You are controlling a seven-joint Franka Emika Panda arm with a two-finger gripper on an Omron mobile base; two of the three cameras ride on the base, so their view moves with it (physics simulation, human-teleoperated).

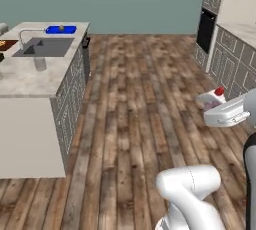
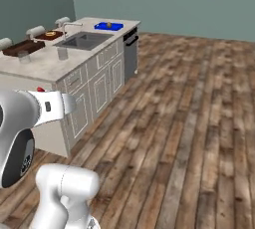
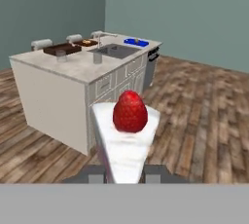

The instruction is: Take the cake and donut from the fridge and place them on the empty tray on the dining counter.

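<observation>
The gripper [image 3: 125, 173] is clamped on the cake [image 3: 127, 140], carried level in mid-air over the wood floor, probably to keep it steady toward the tray [image 3: 62, 49] at the dining counter's [image 3: 73, 69] far edge.

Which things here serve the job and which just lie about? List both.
Job: white wedge cake with red berry, held in the gripper; dark brown wooden tray; beige stone dining counter.
Lying about: blue tray; grey sink; two small cups.

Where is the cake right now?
The cake is in the gripper, up over the wooden floor, on its way to the dining counter.
</observation>
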